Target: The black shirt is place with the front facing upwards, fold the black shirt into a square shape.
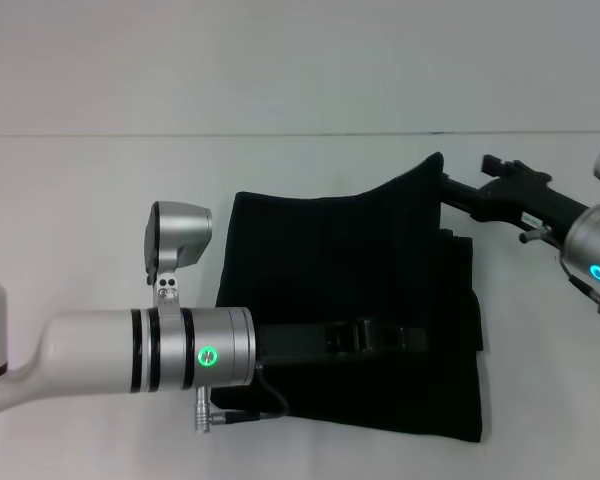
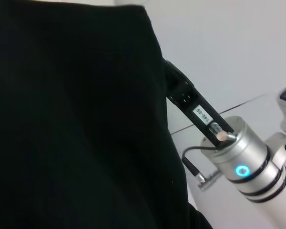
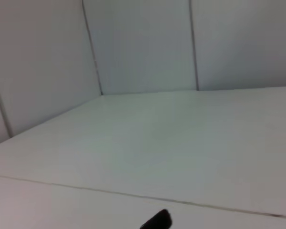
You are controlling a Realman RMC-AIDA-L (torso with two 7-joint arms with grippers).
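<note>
The black shirt (image 1: 350, 300) lies folded on the white table as a rough rectangle, with only plain black cloth showing; the print and neck label are hidden. My right gripper (image 1: 448, 188) is at the shirt's far right corner, open, and that corner stands lifted into a peak (image 1: 437, 162). In the left wrist view the shirt (image 2: 76, 119) fills most of the frame and the right gripper (image 2: 170, 75) reaches in at its edge. My left gripper (image 1: 420, 336) reaches low over the middle right of the shirt, black against black.
The white table (image 1: 100, 200) spreads around the shirt, with a seam line along the back (image 1: 180, 135). The right wrist view shows only table (image 3: 148, 152), wall panels and a small dark tip (image 3: 157, 220) at the frame's edge.
</note>
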